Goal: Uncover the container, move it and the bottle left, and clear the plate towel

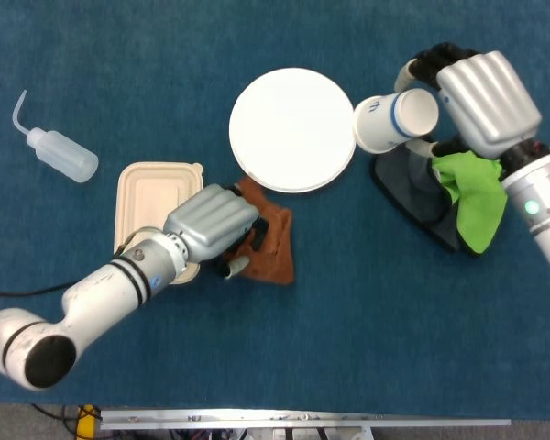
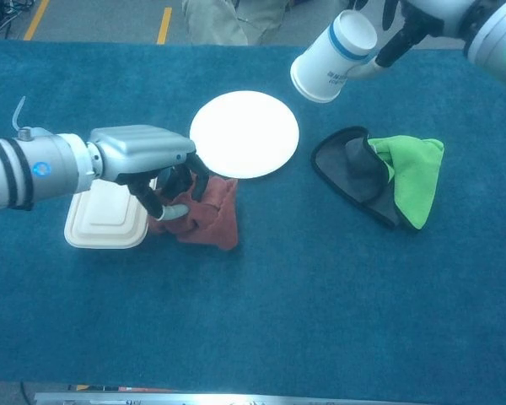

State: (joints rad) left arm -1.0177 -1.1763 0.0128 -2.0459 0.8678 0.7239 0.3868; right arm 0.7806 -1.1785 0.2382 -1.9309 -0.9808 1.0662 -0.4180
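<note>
**A:** Where is the crumpled rust-brown cloth towel now?

**B:** Off the round white plate. It hangs bunched over the blue tabletop, just below the plate's near rim and right beside the beige lidded food container. The left hand has its fingers curled down into the folds, grasping it.

**A:** So how should that step be finished?

**B:** My judgement: let go only once the cloth lies flat on the table, and lift the fingers straight up so no fold snags and trails along. I'd keep it from draping over the container's corner, since the two are so close.

**A:** And the other side?

**B:** The right hand is clasped round the white paper cup with a blue band, held tilted in the air with its mouth towards the plate. Beneath it lie the dark grey and lime-green cloths. Carrying the cup leftward, I'd pass it high over the plate.

**A:** The bottle?

**B:** The clear plastic squeeze bottle with a bent spout lies on its side at the far left, well apart from both hands.
</note>
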